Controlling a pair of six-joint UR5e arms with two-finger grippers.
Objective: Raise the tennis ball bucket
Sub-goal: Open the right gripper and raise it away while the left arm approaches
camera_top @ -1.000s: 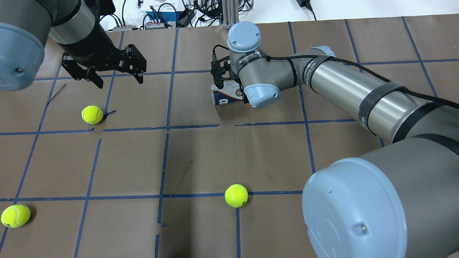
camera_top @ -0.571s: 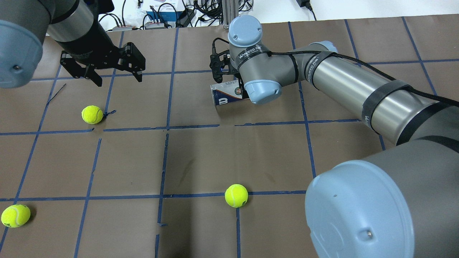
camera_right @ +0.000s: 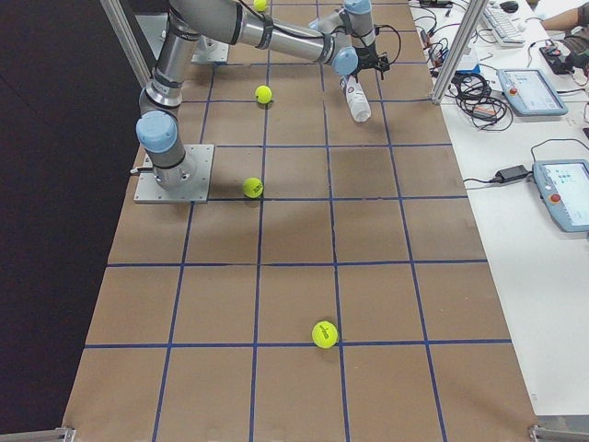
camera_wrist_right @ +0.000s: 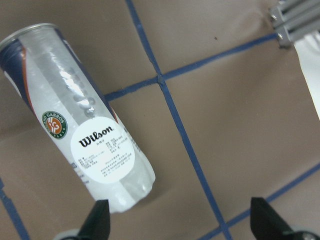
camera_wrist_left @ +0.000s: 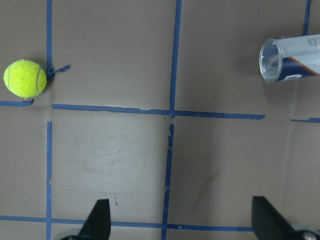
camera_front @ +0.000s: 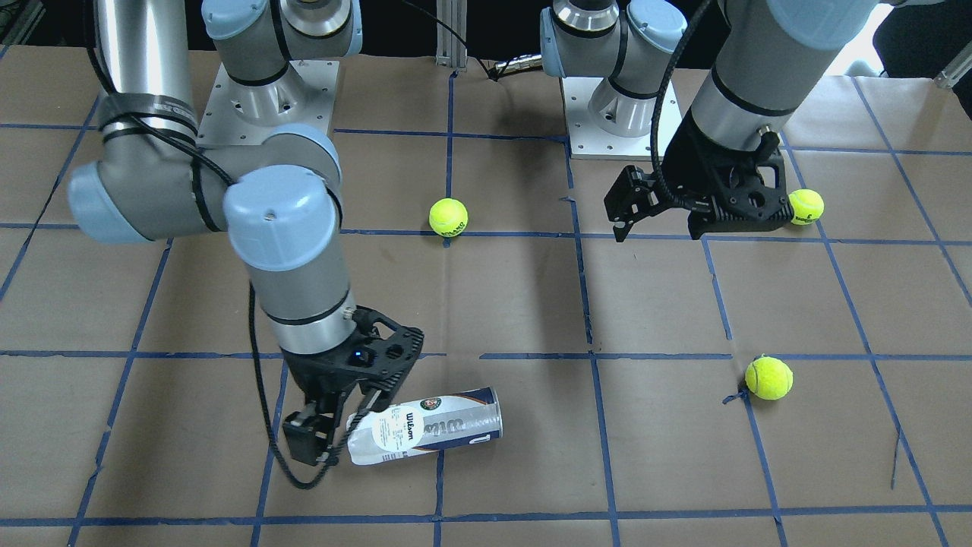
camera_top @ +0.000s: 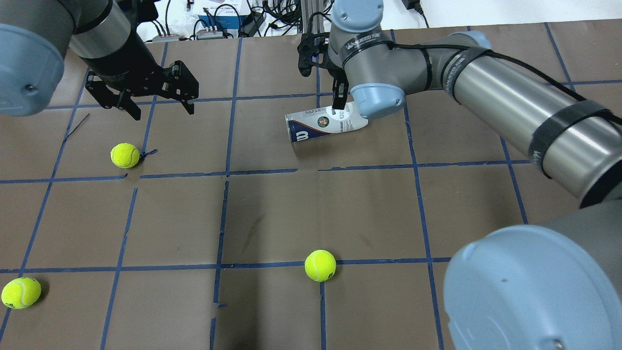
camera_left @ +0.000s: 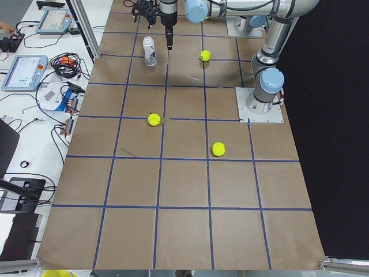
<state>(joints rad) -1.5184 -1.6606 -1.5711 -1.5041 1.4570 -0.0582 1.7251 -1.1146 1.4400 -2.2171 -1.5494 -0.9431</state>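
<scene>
The tennis ball bucket [camera_front: 425, 431], a clear can with a white and navy Wilson label, lies on its side on the brown table; it also shows in the overhead view [camera_top: 320, 127] and the right wrist view [camera_wrist_right: 82, 130]. My right gripper [camera_front: 334, 433] hangs open well above the can's closed end and is not closed on it. In the right wrist view that end lies near one fingertip [camera_wrist_right: 97, 220]. My left gripper [camera_top: 162, 111] is open and empty, hovering well to the can's left. The can's open mouth shows in the left wrist view [camera_wrist_left: 272, 60].
Several yellow-green tennis balls lie loose on the table, among them one below the left gripper [camera_top: 125, 155], one at the near middle [camera_top: 320, 265], one at the near left edge [camera_top: 21, 292]. Cables and boxes [camera_top: 218, 22] lie beyond the table's far edge.
My right wrist has moved up and toward the far right, uncovering more of the can. The can lies where it was. The left arm has barely moved.
</scene>
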